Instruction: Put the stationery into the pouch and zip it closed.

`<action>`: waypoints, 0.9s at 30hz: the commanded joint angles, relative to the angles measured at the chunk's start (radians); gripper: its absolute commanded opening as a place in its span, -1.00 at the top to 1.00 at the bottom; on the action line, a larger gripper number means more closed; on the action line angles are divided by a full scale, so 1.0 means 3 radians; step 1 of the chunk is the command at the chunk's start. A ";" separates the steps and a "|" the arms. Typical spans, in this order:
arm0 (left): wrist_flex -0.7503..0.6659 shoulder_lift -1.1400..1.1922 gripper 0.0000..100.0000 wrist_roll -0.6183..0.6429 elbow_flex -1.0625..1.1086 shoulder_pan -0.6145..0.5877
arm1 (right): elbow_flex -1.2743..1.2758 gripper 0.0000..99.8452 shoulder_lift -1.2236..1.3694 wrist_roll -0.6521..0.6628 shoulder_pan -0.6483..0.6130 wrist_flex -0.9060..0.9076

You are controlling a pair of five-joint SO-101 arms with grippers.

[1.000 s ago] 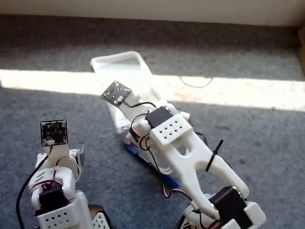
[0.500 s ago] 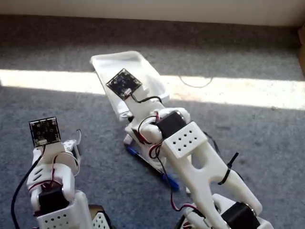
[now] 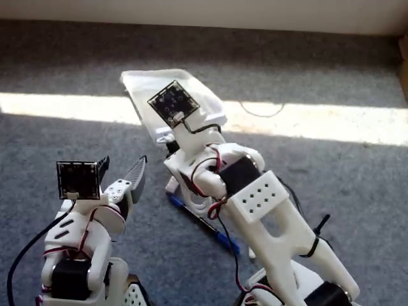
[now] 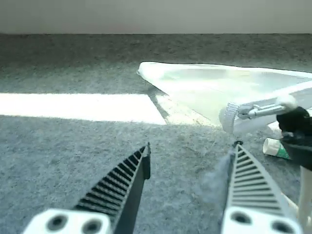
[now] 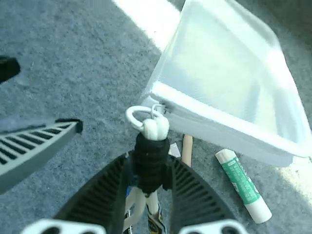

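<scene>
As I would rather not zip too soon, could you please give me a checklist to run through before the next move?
1. Right gripper shut on white zip pull: ok.
2. Left gripper open and free: ok.
3. Green-and-white glue stick inside translucent white pouch: not ok, it lies outside.
4. Blue pen inside pouch: not ok, outside.
5. Pouch mouth open: cannot tell.

You have the translucent white pouch (image 5: 229, 83) held up by its white zip pull (image 5: 151, 146), pinched in the right gripper (image 5: 150, 160). A green-and-white glue stick (image 5: 242, 184) lies just beside the pouch, a blue pen (image 3: 201, 220) nearby.
</scene>
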 commanded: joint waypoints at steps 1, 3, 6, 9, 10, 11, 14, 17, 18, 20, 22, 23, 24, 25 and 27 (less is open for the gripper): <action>-0.0087 -0.0038 0.50 0.0205 -0.0084 0.0074 | -0.0176 0.99 -0.0412 -0.0031 0.0018 -0.0074; -0.0123 -0.0038 0.50 0.0230 -0.0074 0.0079 | -0.0130 0.99 -0.0499 -0.0031 -0.0043 -0.0074; -0.0184 -0.0038 0.50 0.0322 -0.0069 0.0079 | 0.0043 0.99 -0.0545 -0.0031 -0.0161 -0.0095; -0.0205 -0.0038 0.50 0.0348 -0.0069 0.0079 | 0.0110 0.99 -0.0545 -0.0031 -0.0248 -0.0095; -0.0205 -0.0038 0.50 0.0348 -0.0069 0.0079 | 0.0110 0.99 -0.0545 -0.0031 -0.0253 -0.0095; -0.0205 -0.0038 0.50 0.0348 -0.0064 0.0079 | 0.0110 0.99 -0.0545 -0.0031 -0.0253 -0.0090; -0.0251 -0.0038 0.50 0.0338 0.0018 0.0079 | 0.0110 0.99 -0.0550 -0.0031 -0.0258 -0.0074; -0.0486 -0.0038 0.50 0.0332 0.0212 0.0064 | 0.0125 0.99 -0.0550 -0.0031 -0.0258 -0.0074; -0.0563 -0.0038 0.50 0.0332 0.0269 0.0064 | 0.0130 0.99 -0.0550 -0.0031 -0.0263 -0.0069; -0.0650 -0.0038 0.50 0.0327 0.0340 0.0074 | 0.0130 0.99 -0.0550 -0.0031 -0.0263 -0.0069; -0.0665 -0.0038 0.50 0.0327 0.0355 0.0079 | 0.0130 0.99 -0.0550 -0.0031 -0.0263 -0.0069; -0.0665 -0.0038 0.50 0.0327 0.0361 0.0079 | 0.0130 0.99 -0.0550 -0.0031 -0.0263 -0.0069; -0.0675 -0.0038 0.50 0.0327 0.0361 0.0079 | 0.0130 0.99 -0.0550 -0.0031 -0.0269 -0.0064; -0.0675 -0.0038 0.50 0.0327 0.0366 0.0079 | 0.0130 0.99 -0.0550 -0.0031 -0.0284 -0.0023; -0.0680 -0.0038 0.50 0.0322 0.0371 0.0079 | 0.0115 0.99 -0.0550 -0.0031 -0.0350 0.0079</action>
